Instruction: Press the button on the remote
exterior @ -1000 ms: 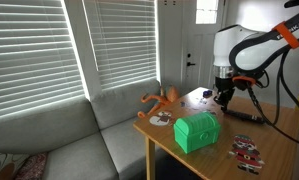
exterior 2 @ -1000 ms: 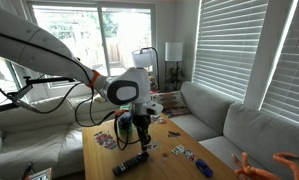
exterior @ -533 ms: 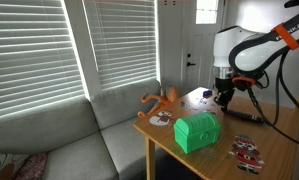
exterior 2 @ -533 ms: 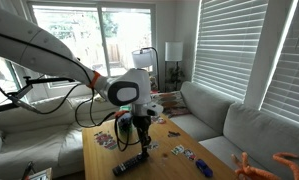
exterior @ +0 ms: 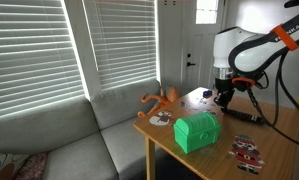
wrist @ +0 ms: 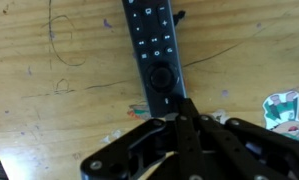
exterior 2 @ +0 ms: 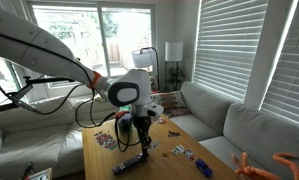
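Fingers, pinched together and empty, hang at the near end of the black remote, which lies flat on the table just ahead of them. The press appears under way; it likely calls for a short, straight push down onto a button.

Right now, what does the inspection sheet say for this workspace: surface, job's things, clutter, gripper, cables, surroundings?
Surface: wooden table, scribbled and scuffed.
Job's things: black remote lying flat, buttons up.
Clutter: green chest, orange toy, colourful stickers.
Gripper: gripper shut, tips over the remote's lower end; contact unclear.
Cables: black cables hanging by the arm.
Surroundings: grey sofa, window blinds.
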